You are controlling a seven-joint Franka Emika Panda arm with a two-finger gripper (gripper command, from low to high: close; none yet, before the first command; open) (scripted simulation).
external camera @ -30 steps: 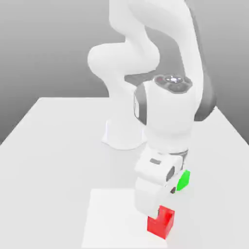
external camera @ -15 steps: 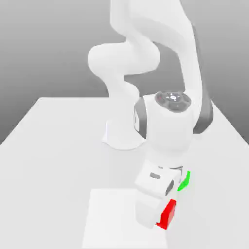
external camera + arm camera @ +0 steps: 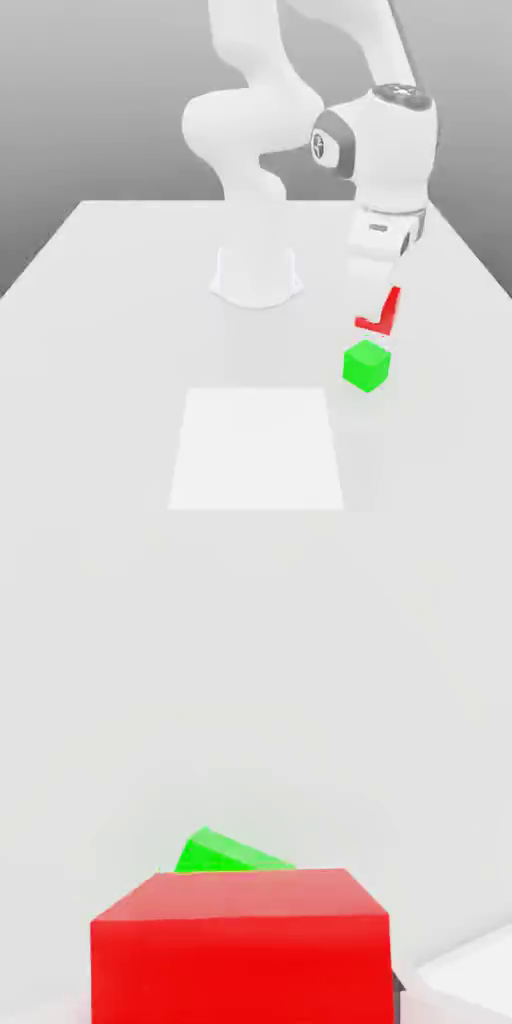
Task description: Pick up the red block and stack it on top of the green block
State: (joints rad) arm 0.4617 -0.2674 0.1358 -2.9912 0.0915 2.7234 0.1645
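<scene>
The red block is a plain cube with flat, smooth, matte faces and crisp straight edges, gripped in the claw above the worktop, toward its edge on the exterior view's right. The green block, a bright, plain cube, sits on the worktop near that same edge, apart from the pale, flat square. The arm is glossy white with dark grey joints.
</scene>
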